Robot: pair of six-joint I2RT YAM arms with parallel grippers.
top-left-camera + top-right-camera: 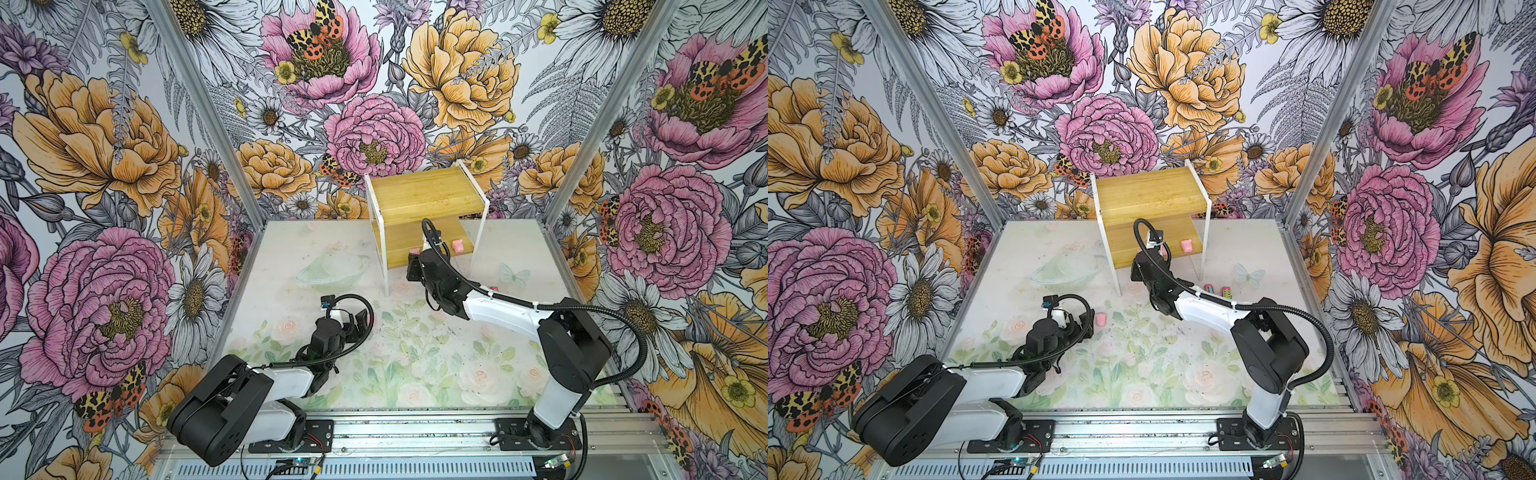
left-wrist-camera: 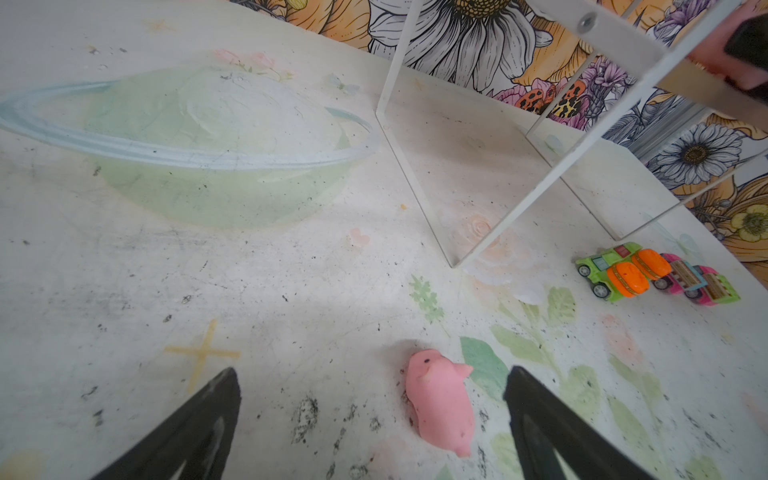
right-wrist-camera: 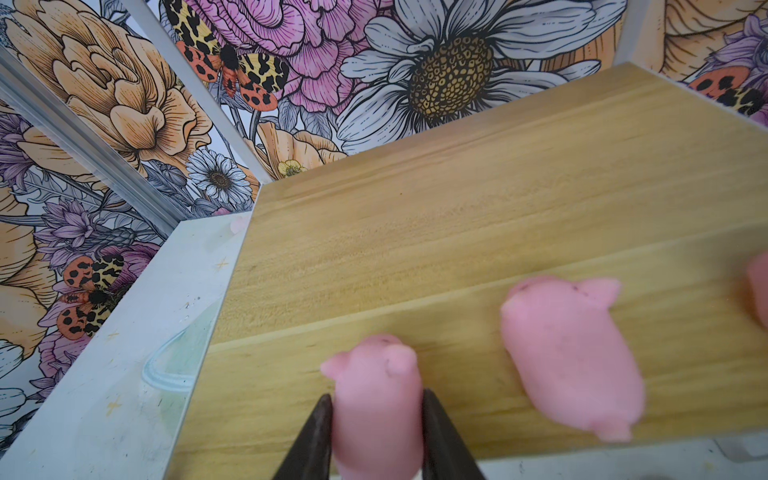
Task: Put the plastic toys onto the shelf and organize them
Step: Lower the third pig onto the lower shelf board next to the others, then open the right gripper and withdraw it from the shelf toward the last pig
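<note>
Right jaws grasp the pig point(image 3: 374, 399), lower centre; settle it flat on the shelf point(image 3: 457, 216), then release; left jaws released.

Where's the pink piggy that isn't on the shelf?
In a top view the piggy lies on the table, left of middle, beside the open left gripper, in front of the shelf.

My right fingers point(image 3: 316, 436) are black, and the pig point(image 3: 374, 407) is soft pink, like its neighbour pig point(image 3: 573, 361). The shelf point(image 3: 457, 208) has honey-yellow wood grain. My left fingers point(image 2: 195, 424) are black too. The surface point(image 2: 291, 270) is pale, printed with faded roses, green leaves and a green ringed planet point(image 2: 199, 137). The front cars point(image 2: 615, 270) are lime and orange, the rear cars point(image 2: 702, 284) pink with green.
</note>
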